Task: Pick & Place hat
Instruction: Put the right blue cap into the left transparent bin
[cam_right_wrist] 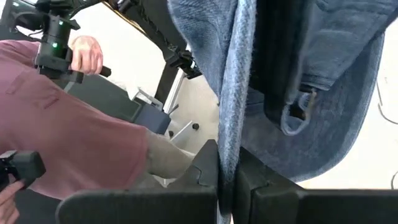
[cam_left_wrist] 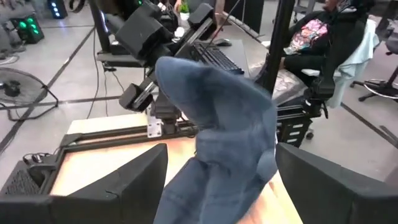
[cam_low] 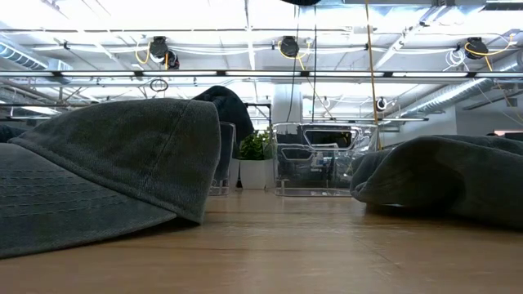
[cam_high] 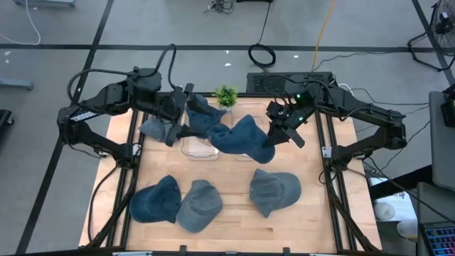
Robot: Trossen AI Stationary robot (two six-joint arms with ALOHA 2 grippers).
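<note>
We see our right gripper (cam_high: 276,135) pressed together on the edge of a blue denim cap (cam_high: 242,139), which hangs from it above the clear plastic bin (cam_high: 200,148) at the back of the counter (cam_high: 234,220). Our left gripper (cam_high: 179,117), fingers spread, is raised beside that same cap, with another blue cap (cam_left_wrist: 217,137) lying below. Three more caps lie on the counter well in front of the bin, and a small potted plant (cam_high: 227,95) stands behind it.

A blue hat (cam_high: 242,139) is held above the clear bins (cam_high: 202,148) by the right tool (cam_high: 279,130), while three hats (cam_high: 206,201) are laid on the wooden surface (cam_high: 234,224).
</note>
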